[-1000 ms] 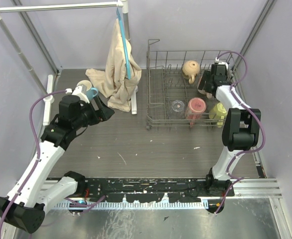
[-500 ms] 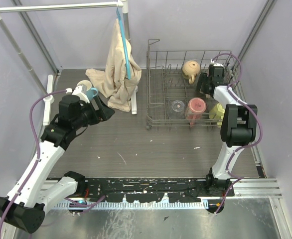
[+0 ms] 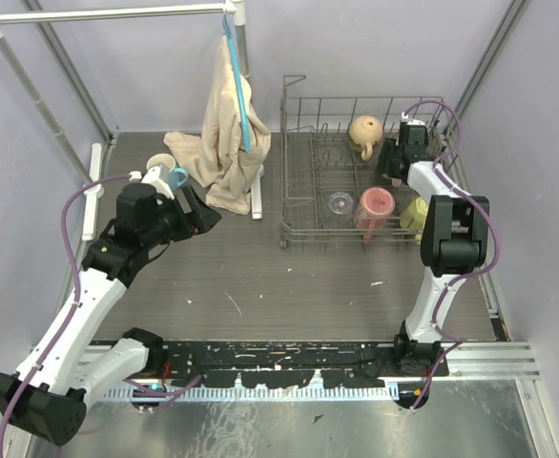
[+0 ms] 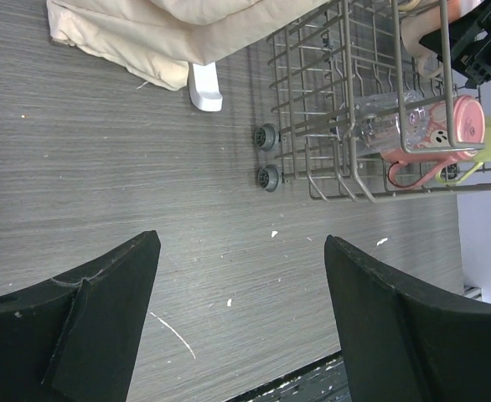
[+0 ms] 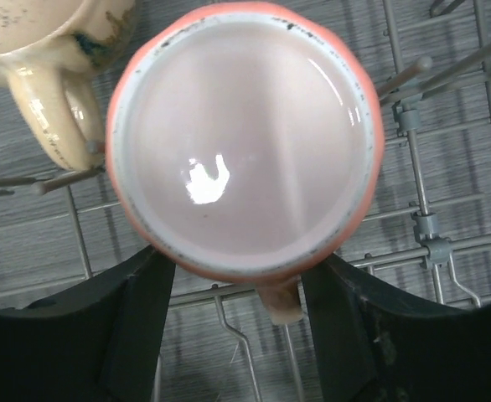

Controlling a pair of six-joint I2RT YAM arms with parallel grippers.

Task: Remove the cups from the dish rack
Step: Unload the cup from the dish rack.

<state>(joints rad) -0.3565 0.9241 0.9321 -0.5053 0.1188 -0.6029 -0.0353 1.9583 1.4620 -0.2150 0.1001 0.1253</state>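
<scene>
The grey wire dish rack (image 3: pixel 299 191) stands at the back right. It holds a tan mug (image 3: pixel 364 134), a clear glass (image 3: pixel 340 203), a pink mug with white figures (image 3: pixel 376 205) and a yellow-green mug (image 3: pixel 416 212). My right gripper (image 3: pixel 391 162) reaches down into the rack's far right part. In the right wrist view its fingers stand either side of the handle of a salmon pink mug (image 5: pixel 245 134), base toward the camera, beside the tan mug (image 5: pixel 53 50). My left gripper (image 4: pixel 241 243) hangs open over bare table left of the rack. A light blue mug (image 3: pixel 176 177) and a cream mug (image 3: pixel 160 163) stand behind it.
A beige cloth (image 3: pixel 224 143) hangs from a rail and pools on the table just left of the rack, by a white foot (image 3: pixel 257 196). The rail's slanted poles (image 3: pixel 31 86) run along the left side. Walls close in behind and to the right of the rack.
My right gripper has shifted a little toward the back over the salmon pink mug, and its jaws have narrowed around the mug's handle. The left arm has hardly moved.
</scene>
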